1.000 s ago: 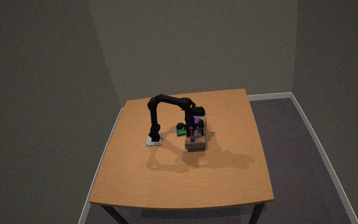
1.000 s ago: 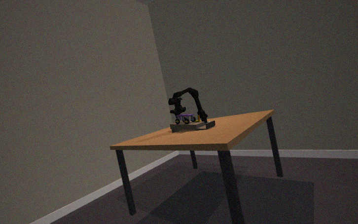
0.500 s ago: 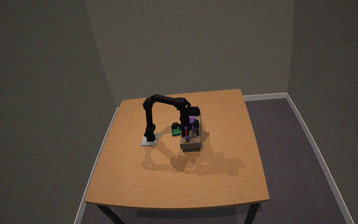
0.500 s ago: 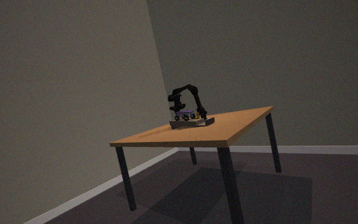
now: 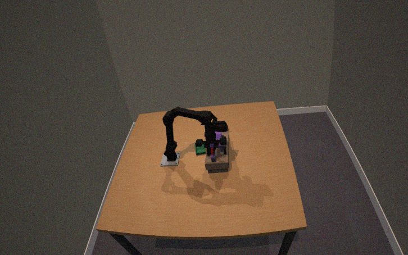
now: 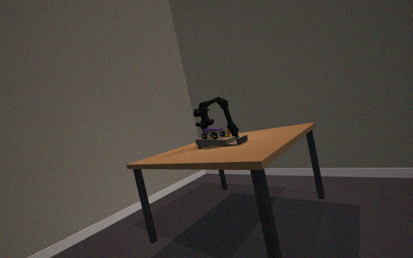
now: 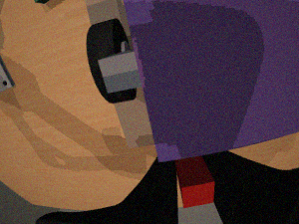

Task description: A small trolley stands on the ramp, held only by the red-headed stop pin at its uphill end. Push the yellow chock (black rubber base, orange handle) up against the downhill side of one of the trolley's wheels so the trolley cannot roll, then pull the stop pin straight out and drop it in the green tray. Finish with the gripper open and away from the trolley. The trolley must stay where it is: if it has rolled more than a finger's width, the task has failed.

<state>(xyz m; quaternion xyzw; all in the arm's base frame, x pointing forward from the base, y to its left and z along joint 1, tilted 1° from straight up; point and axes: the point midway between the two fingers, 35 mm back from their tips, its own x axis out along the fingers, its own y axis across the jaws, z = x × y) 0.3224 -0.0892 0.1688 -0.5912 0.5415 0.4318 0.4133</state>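
Note:
The purple trolley (image 5: 218, 135) (image 6: 213, 129) (image 7: 199, 74) stands on the ramp (image 5: 217, 165) (image 6: 213, 142). My gripper (image 5: 212, 152) (image 7: 181, 146) is shut on the red-headed stop pin (image 5: 212, 150) (image 7: 198, 194), its fingers on both sides of the red head at the trolley's end. The pin's lower part is hidden. The chock (image 6: 228, 132) stands upright on the ramp by the wheels at the trolley's other end in the exterior view; whether it touches a wheel cannot be told. The green tray (image 5: 200, 150) lies beside the ramp, between it and the arm's base.
The arm's base plate (image 5: 170, 162) is on the wooden table (image 5: 154, 205) left of the tray in the top view. The arm arches over the tray to the ramp. The trolley's deck lies close to the fingers, and a wheel (image 7: 107, 61) shows at its left side in the wrist view.

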